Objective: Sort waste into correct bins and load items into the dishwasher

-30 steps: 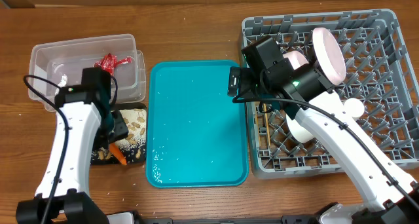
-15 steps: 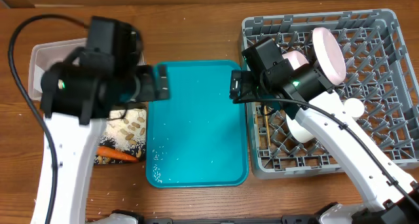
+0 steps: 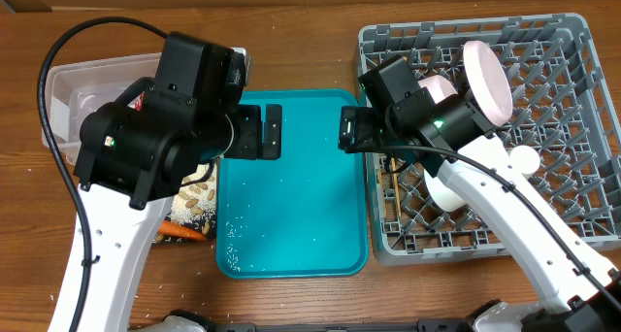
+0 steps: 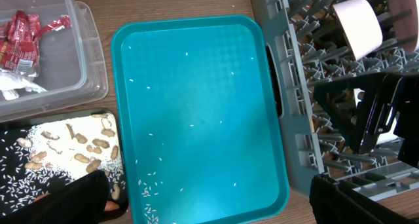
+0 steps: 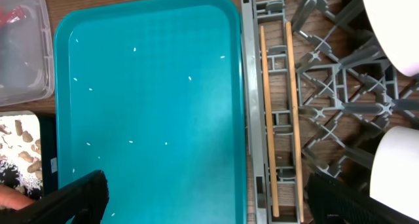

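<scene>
The teal tray (image 3: pixel 291 215) lies mid-table with only rice grains on it. My left gripper (image 3: pixel 260 133) is open and empty, held high over the tray's left edge; its fingers frame the left wrist view (image 4: pixel 209 204). My right gripper (image 3: pixel 349 128) is open and empty over the tray's right edge (image 5: pixel 216 201). The grey dish rack (image 3: pixel 563 41) holds a pink plate (image 3: pixel 488 80), a white cup (image 3: pixel 448 188) and wooden chopsticks (image 5: pixel 268 119). The clear bin (image 4: pixel 85 60) holds red wrappers (image 4: pixel 16 44). The black tray (image 4: pixel 65 145) holds peanuts, rice and a carrot (image 3: pixel 179 232).
The rack's left wall (image 5: pixel 252 119) stands right against the teal tray's right rim. The clear bin and the black tray border the teal tray on the left. Bare wooden table (image 3: pixel 291 41) runs along the back.
My left arm has risen from the black tray and swung right over the teal tray's left edge. The carrot stays in the black tray. The right arm has not moved.
</scene>
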{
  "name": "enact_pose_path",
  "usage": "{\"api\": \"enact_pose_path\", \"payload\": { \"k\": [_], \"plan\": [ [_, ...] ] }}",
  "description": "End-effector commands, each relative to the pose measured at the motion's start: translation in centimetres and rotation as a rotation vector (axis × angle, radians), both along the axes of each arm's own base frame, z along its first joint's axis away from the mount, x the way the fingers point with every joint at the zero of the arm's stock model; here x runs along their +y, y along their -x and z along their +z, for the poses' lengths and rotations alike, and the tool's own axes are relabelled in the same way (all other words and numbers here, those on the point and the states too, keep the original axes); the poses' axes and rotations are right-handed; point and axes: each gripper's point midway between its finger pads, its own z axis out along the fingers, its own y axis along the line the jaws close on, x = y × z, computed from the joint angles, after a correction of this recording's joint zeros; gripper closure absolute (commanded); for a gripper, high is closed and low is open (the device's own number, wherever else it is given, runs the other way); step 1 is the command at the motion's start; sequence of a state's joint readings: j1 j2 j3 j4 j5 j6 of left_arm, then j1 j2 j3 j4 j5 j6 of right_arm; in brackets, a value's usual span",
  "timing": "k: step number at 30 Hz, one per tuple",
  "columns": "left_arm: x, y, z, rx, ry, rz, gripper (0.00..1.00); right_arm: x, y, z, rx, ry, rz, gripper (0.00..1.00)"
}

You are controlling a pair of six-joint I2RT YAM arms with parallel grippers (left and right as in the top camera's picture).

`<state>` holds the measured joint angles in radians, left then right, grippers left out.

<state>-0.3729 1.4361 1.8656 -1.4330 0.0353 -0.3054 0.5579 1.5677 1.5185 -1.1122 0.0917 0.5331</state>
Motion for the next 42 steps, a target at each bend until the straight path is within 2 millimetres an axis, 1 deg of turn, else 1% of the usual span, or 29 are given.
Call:
{"api": "enact_pose_path", "payload": {
  "k": [1,4,6,7,9,11,14,16,17,18,19,21,23,25,27,32,37,39,42],
  "plan": [
    [-0.3,0.0,0.2,-0.007,0.002,-0.024,0.0,-0.5,0.1,0.3,-0.013,0.039,0.028,0.0],
    [-0.3,0.0,0.2,-0.007,0.001,-0.024,0.0,-1.6,0.5,0.7,-0.011,0.057,0.005,0.0],
    [-0.3,0.0,0.2,-0.007,0.001,-0.024,0.0,-2.7,0.3,2.1,-0.058,0.053,-0.023,0.0],
    [-0.3,0.0,0.2,-0.007,0.002,-0.024,0.0,-3.4,-0.1,3.2,-0.104,0.055,-0.044,0.0],
    [-0.3,0.0,0.2,-0.007,0.002,-0.024,0.0,-4.7,-0.9,6.0,-0.232,0.063,-0.095,0.0],
    [-0.3,0.0,0.2,-0.007,0.002,-0.024,0.0,-5.7,-1.7,9.8,-0.39,0.062,-0.116,0.0],
    [-0.3,0.0,0.2,-0.007,0.001,-0.024,0.0,-6.1,-1.5,14.8,-0.612,0.058,-0.038,0.0],
    [-0.3,0.0,0.2,-0.007,0.001,-0.024,0.0,-6.7,-0.8,17.2,-0.731,0.059,-0.007,0.0],
    [-0.3,0.0,0.2,-0.007,0.001,-0.024,0.0,-7.5,-0.3,18.1,-0.784,0.056,-0.011,0.0],
    [-0.3,0.0,0.2,-0.007,0.001,-0.024,0.0,-8.2,0.2,18.5,-0.821,0.052,-0.022,0.0],
    [-0.3,0.0,0.2,-0.007,0.002,-0.024,0.0,-8.8,0.7,18.5,-0.847,0.046,-0.025,0.0],
    [-0.3,0.0,0.2,-0.007,0.002,-0.024,0.0,-10.2,1.7,17.7,-0.874,0.027,-0.044,0.0],
    [-0.3,0.0,0.2,-0.007,0.001,-0.024,0.0,-11.4,2.8,15.8,-0.884,0.006,-0.05,0.0],
    [-0.3,0.0,0.2,-0.007,0.001,-0.024,0.0,-12.0,3.9,13.5,-0.886,-0.017,-0.042,0.0],
    [-0.3,0.0,0.2,-0.007,0.002,-0.024,0.0,-12.5,5.3,10.3,-0.878,-0.043,-0.034,0.0],
    [-0.3,0.0,0.2,-0.007,0.002,-0.024,0.0,-13.1,7.7,4.7,-0.912,-0.083,-0.028,0.0],
    [-0.3,0.0,0.2,-0.007,0.001,-0.024,0.0,-13.5,9.3,0.6,-0.97,-0.121,-0.042,0.0],
    [-0.3,0.0,0.2,-0.007,0.002,-0.024,0.0,-13.5,9.5,-0.7,-0.99,-0.126,-0.043,0.0],
    [-0.3,0.0,0.2,-0.007,0.001,-0.024,0.0,-13.6,9.6,-2.1,-1.012,-0.132,-0.045,0.0]
  ]
}}
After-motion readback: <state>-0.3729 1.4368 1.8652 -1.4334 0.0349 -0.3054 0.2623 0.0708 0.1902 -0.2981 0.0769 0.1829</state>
